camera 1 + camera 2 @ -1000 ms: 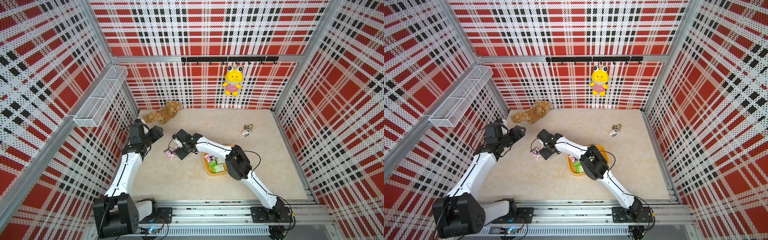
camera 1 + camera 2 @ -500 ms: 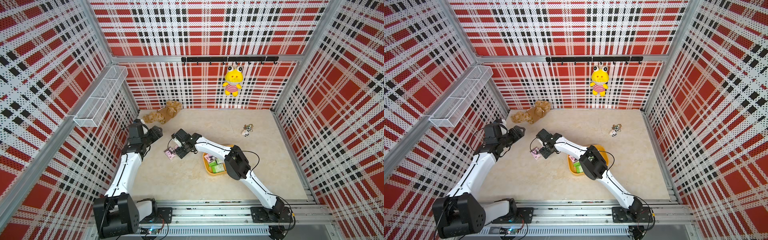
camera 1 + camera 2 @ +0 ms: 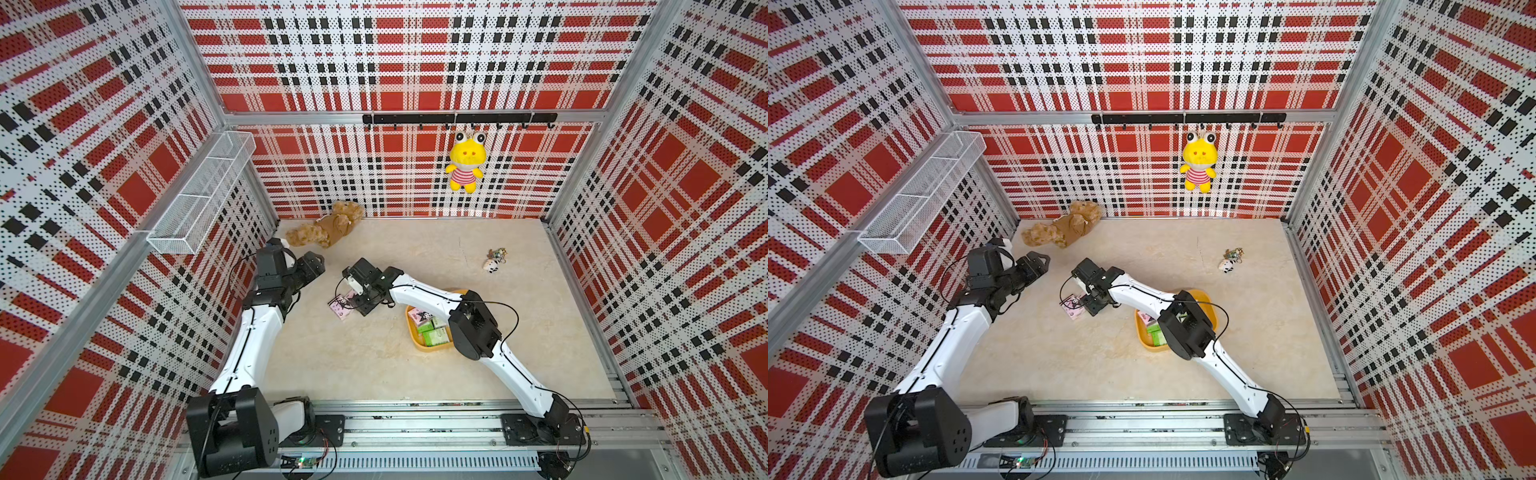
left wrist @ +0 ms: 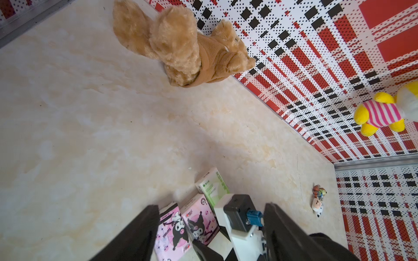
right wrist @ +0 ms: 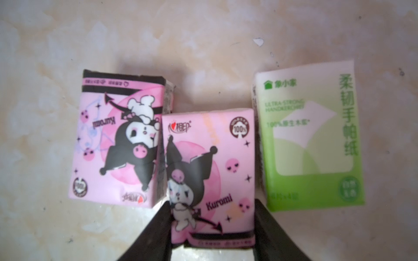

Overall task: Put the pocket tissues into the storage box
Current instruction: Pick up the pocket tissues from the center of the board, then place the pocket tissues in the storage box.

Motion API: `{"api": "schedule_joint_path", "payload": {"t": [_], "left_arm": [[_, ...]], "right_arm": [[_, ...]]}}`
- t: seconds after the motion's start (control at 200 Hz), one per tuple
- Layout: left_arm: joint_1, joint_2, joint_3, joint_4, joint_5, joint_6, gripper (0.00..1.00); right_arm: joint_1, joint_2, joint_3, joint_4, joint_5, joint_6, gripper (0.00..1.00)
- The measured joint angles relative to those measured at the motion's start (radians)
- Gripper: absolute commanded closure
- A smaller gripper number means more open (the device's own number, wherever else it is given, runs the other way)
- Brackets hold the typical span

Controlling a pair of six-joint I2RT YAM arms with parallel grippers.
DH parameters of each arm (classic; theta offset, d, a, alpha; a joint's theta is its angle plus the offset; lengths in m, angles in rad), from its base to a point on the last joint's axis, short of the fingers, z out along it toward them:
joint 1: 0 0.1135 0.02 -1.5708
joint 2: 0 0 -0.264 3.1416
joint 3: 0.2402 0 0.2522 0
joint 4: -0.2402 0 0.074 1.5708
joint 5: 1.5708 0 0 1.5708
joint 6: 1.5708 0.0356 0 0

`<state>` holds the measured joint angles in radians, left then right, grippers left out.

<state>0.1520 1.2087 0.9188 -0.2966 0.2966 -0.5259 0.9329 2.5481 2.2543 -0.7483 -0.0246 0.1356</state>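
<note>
Three pocket tissues lie together on the beige tabletop in the right wrist view: a pink pack (image 5: 119,137), a second pink pack (image 5: 210,171) and a green-and-white pack (image 5: 309,140). My right gripper (image 5: 212,226) has its black fingers closing in on both long sides of the middle pink pack, which is dented at one corner. In both top views that gripper (image 3: 353,299) sits over the packs (image 3: 1073,307). The yellow-orange storage box (image 3: 419,347) holds a pink pack (image 3: 419,316) and green packs (image 3: 436,334), partly hidden by the right arm. My left gripper (image 3: 318,264) hangs open and empty to the left.
A brown plush (image 3: 328,228) lies at the back left by the wall. A yellow frog plush (image 3: 465,162) hangs from the hook rail. A small keychain toy (image 3: 493,264) lies at the back right. A white wire basket (image 3: 199,199) is fixed on the left wall.
The right gripper's jaws have closed in on the middle pink pack. Both arms have stayed almost where they were.
</note>
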Motion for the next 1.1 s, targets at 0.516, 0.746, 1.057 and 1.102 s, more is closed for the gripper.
{"api": "schedule_joint_path", "payload": {"t": [0.516,0.746,1.057,1.102], "left_arm": [[0.005,0.002,0.021,-0.012,0.018,0.003,0.20],[0.005,0.002,0.025,-0.023,0.019,0.004,0.20],[0.005,0.002,0.025,-0.033,0.019,0.007,0.20],[0.005,0.002,0.025,-0.034,0.019,0.007,0.20]], "right_arm": [[-0.015,-0.182,-0.150,0.066,-0.045,0.021,0.48],[-0.048,-0.361,-0.356,0.123,-0.066,0.052,0.49],[-0.101,-0.639,-0.655,0.134,-0.005,0.074,0.47],[-0.112,-0.697,-0.713,0.137,0.008,0.080,0.48]]}}
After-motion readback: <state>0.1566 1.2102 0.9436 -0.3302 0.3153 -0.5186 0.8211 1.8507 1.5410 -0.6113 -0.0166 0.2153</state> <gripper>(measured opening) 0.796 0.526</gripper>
